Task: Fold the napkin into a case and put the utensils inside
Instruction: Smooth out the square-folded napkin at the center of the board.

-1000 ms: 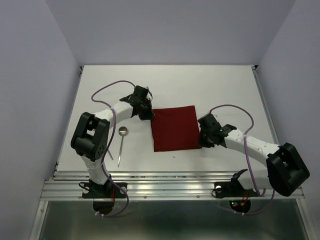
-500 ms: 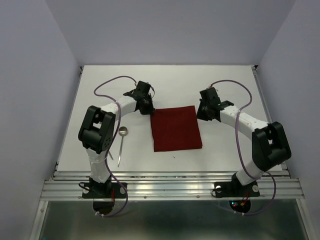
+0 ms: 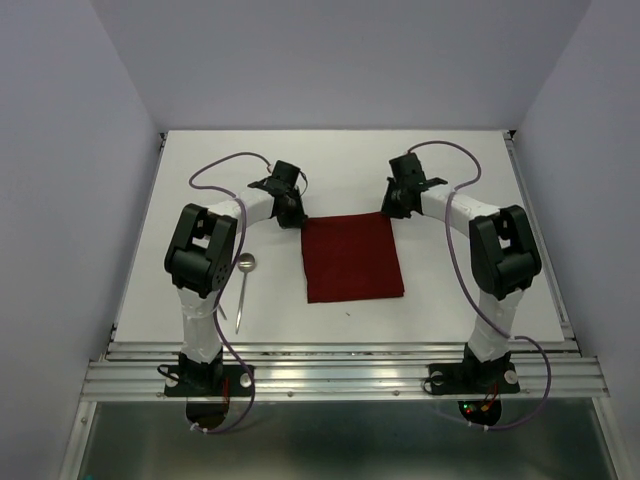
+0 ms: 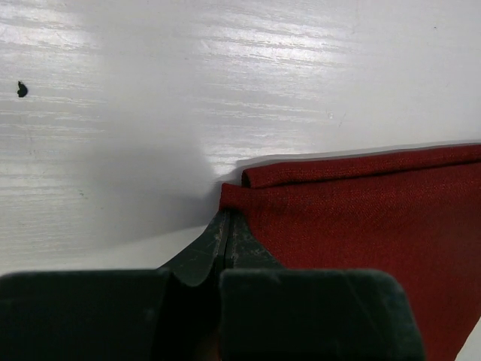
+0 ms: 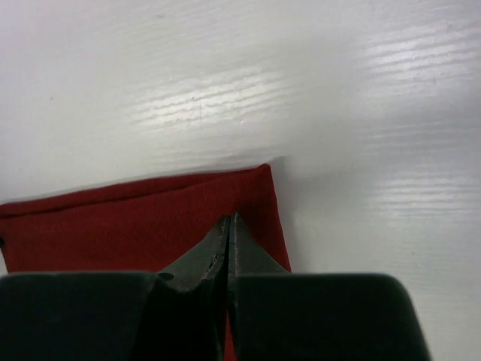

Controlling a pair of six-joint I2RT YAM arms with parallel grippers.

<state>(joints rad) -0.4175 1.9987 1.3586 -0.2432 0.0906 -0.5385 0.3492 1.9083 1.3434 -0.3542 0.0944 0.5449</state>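
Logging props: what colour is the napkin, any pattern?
Plain dark red napkin, clearest in the left wrist view.

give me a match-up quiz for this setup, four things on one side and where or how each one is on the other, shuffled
Things:
1. napkin
2. spoon
3. left gripper
4. right gripper

Places or states:
a. shut, tips at the napkin's far right corner
b. dark red, lying flat on the table
c. silver, lying apart to the napkin's left
d. pinching the napkin's far left corner

Pairs: 1-b, 2-c, 3-d, 4-a
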